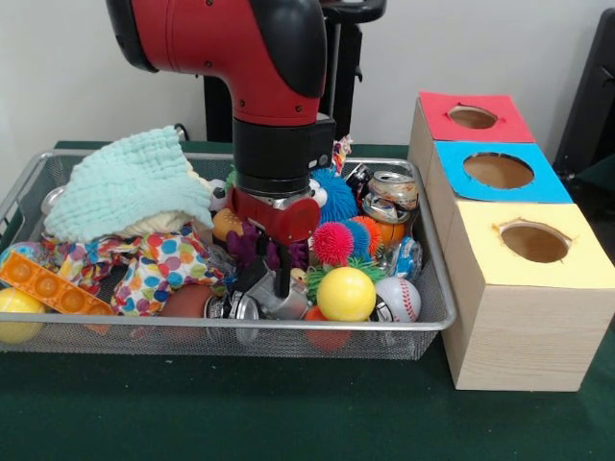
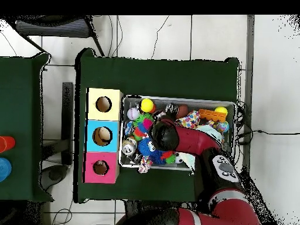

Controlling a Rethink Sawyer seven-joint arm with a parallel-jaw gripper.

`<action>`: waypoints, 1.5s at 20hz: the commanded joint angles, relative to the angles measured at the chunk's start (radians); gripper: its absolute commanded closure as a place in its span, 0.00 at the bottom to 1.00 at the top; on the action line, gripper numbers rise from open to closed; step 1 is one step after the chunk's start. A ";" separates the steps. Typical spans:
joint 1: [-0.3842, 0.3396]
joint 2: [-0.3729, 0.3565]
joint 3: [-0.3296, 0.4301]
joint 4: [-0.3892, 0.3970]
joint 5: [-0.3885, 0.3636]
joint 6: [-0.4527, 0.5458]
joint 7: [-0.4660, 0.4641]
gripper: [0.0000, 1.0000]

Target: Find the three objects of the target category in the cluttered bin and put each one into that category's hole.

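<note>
The silver wire mesh bin [image 1: 434, 322] is full of mixed toys, and it also shows in the overhead view [image 2: 178, 97]. My gripper [image 1: 279, 280] is lowered into the clutter at the bin's middle, beside a purple toy [image 1: 248, 245] and above grey metal pieces. In the overhead view the arm [image 2: 176, 137] hides it. A small orange toy [image 1: 390, 233] lies partly hidden under a crushed can [image 1: 389, 195]. A pale cream soft thing [image 1: 159, 224] peeks from under a mint cloth [image 1: 130, 182]. The red-panelled hole [image 1: 473, 117] is the farthest on the wood box, and it also shows in the overhead view [image 2: 101, 167].
The blue-panelled hole [image 1: 498, 170] and the yellow-panelled hole [image 1: 534, 240] sit nearer on the same box. In the bin lie a pink spiky ball [image 1: 332, 242], a yellow ball [image 1: 346, 293], a baseball [image 1: 397, 298], a polka-dot cloth [image 1: 163, 264] and an orange bubble tray [image 1: 53, 285].
</note>
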 commanded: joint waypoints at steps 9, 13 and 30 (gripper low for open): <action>0.045 0.000 0.019 0.058 -0.023 -0.002 0.050 1.00; 0.004 -0.094 0.005 0.071 -0.056 0.055 -0.016 1.00; -0.087 -0.196 0.009 -0.036 -0.182 0.250 -0.169 1.00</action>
